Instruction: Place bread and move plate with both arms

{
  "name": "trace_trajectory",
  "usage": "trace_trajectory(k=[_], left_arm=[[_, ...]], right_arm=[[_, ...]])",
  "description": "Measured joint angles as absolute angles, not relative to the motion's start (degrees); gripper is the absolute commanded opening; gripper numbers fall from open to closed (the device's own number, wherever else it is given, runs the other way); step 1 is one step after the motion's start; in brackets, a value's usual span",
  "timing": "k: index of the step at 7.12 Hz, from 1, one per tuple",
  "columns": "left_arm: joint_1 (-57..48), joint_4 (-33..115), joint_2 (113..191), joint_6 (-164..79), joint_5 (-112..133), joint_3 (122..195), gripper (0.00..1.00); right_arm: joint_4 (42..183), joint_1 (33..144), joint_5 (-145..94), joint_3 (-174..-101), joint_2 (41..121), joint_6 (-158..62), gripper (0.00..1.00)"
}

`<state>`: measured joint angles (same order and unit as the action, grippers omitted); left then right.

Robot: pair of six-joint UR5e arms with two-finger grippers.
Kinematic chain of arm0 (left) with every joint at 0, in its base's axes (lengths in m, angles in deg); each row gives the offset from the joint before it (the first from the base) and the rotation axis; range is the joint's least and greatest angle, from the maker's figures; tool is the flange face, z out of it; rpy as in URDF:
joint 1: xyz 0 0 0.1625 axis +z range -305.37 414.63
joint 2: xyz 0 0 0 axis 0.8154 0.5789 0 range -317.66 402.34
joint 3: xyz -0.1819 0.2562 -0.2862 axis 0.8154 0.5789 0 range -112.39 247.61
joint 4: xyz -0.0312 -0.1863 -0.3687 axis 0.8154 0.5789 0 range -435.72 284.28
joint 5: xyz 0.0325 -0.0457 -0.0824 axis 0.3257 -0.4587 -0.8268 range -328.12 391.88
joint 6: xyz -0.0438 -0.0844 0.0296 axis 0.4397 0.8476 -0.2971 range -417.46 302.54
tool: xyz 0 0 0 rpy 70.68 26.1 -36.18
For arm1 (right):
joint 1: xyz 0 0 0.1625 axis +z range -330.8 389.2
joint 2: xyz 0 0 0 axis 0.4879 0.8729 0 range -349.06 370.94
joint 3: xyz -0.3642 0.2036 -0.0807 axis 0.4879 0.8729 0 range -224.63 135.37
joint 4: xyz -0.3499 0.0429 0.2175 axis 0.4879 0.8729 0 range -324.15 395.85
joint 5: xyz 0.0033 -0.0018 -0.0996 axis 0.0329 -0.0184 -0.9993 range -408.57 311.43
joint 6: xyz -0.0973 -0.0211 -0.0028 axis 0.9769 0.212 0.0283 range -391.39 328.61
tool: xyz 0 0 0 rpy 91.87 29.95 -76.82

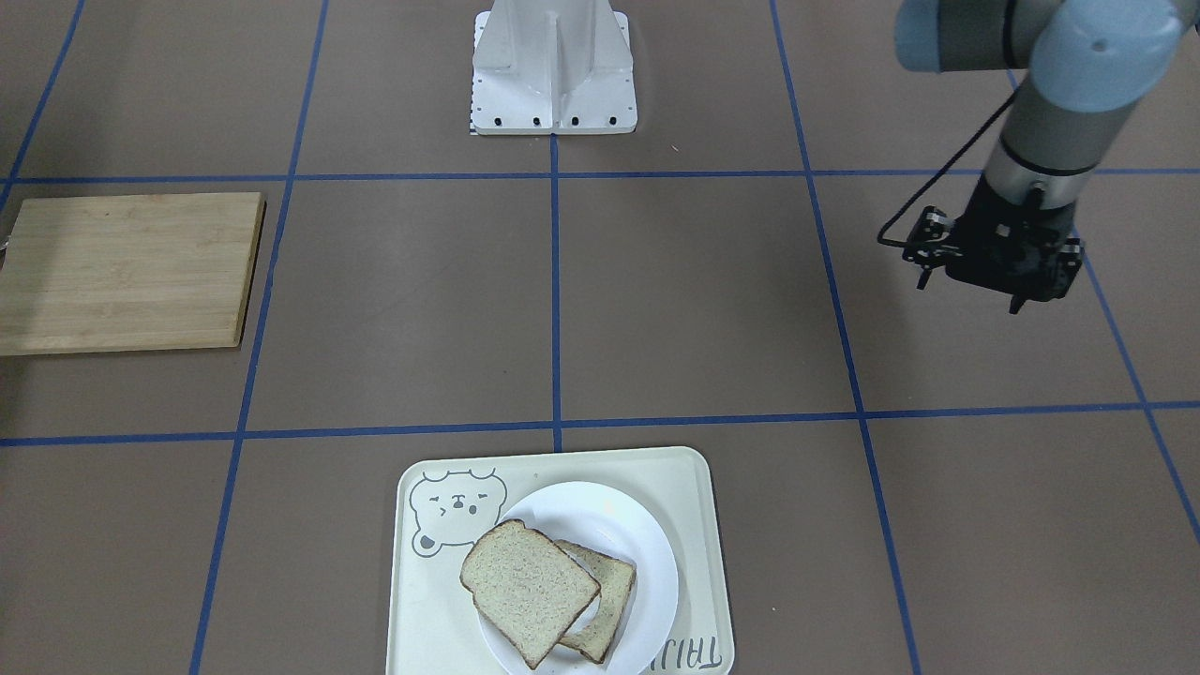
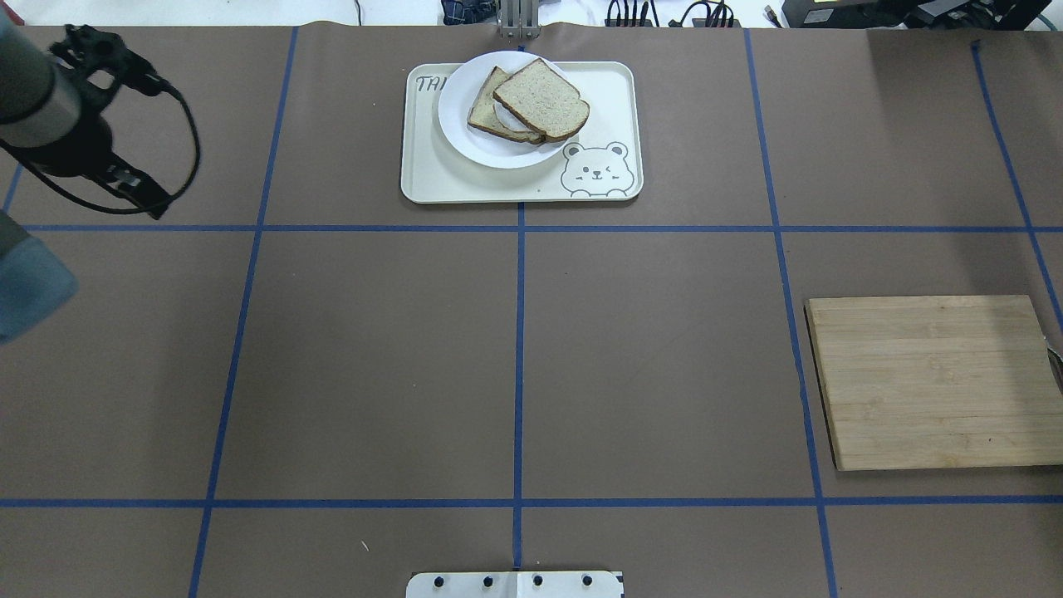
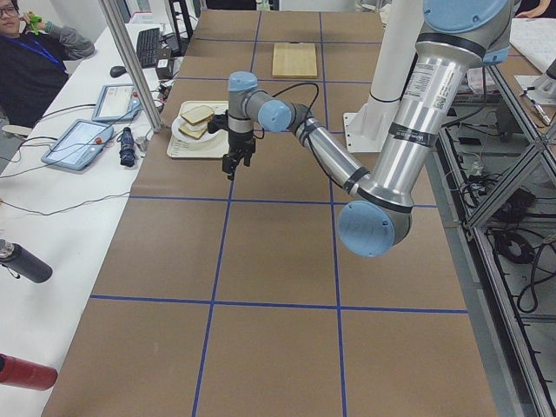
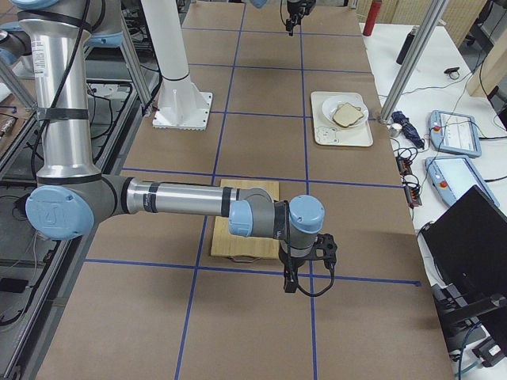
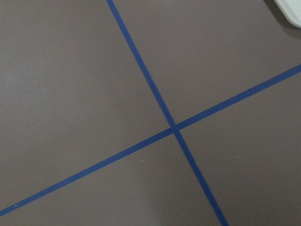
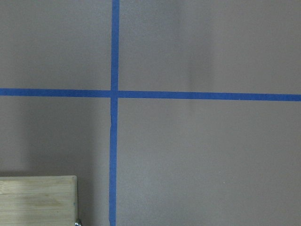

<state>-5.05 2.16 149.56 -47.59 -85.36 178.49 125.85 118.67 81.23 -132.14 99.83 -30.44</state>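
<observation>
The bread (image 1: pixel 528 592) with a dark crust lies on top of a second, mostly covered slice (image 1: pixel 614 600) on the white plate (image 1: pixel 652 553). The plate rests on a cream bear tray (image 1: pixel 694 497) at the table's operator side. The bread (image 2: pixel 541 98) and the plate (image 2: pixel 465 129) also show in the overhead view. My left gripper (image 1: pixel 975 291) hangs above bare table well to the side of the tray; it looks open and holds nothing. My right gripper (image 4: pixel 291 281) shows only in the exterior right view, beside the wooden board; it is open.
A wooden cutting board (image 2: pixel 934 382) lies on the robot's right side. The white pedestal base (image 1: pixel 553 75) stands at the robot's edge. Blue tape lines grid the brown table. An operator, tablets and bottles are on the white bench beyond the tray.
</observation>
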Motion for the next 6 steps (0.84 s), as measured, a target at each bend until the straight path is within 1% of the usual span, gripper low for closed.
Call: trace_trajectory(k=[3,6], left_arm=[[-18.6,2.6,138.9,-61.2,-101.3,175.7,0.99],[-31.1,5.4,130.7,-75.5,-104.0,170.1,0.99]], right_arm=[[125.8,118.7,81.2,-132.3,100.0,-30.1,1.0],[125.8,118.7,81.3,-132.8,100.1,-29.9,1.0]])
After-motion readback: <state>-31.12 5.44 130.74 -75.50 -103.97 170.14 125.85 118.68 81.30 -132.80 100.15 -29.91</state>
